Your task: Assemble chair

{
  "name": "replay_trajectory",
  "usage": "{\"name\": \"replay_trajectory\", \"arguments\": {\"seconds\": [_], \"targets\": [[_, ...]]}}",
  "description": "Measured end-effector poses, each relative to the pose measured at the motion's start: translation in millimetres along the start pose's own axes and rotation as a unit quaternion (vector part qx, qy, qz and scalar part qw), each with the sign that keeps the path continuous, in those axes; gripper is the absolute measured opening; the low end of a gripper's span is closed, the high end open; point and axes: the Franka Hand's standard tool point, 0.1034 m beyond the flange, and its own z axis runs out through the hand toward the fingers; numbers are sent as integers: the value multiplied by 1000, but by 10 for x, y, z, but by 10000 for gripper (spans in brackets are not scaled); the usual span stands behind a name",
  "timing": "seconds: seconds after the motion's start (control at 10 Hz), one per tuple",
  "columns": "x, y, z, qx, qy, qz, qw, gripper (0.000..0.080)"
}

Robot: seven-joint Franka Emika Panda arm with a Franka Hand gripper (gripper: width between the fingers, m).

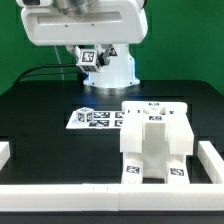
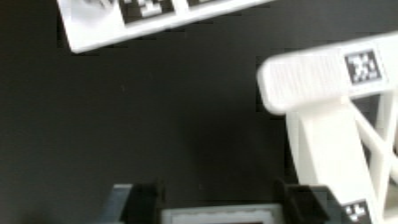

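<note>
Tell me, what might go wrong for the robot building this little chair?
1. The chair stands loose on the table, close to the front rail. A nudge from the arm might shove or tip it.
2. In the wrist view a white part sits off to one side of the fingers, not centred between them. Lowering here might land a finger on it.

Arm (image 1: 85,25): seen raised at the far side, its white bulk filling the upper exterior view, above its base (image 1: 120,70).
Gripper (image 2: 217,206): aimed downward.
Fingers (image 2: 127,208): dark tips set apart; a small white marker block is held between them.
</note>
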Motion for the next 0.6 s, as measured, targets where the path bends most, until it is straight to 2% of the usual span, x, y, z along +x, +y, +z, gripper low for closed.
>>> {"name": "replay_trajectory", "arguments": {"seconds": [0.1,0.2,0.4,0.6], "targets": [[15,-16,-3,2,22,-2,1000,284],[84,-95,-32,1,67,-5,998,284],[258,-663,-159,-2,179,-59,982,284],[308,-1140,-177,-1,251,-86,964,284]]}}
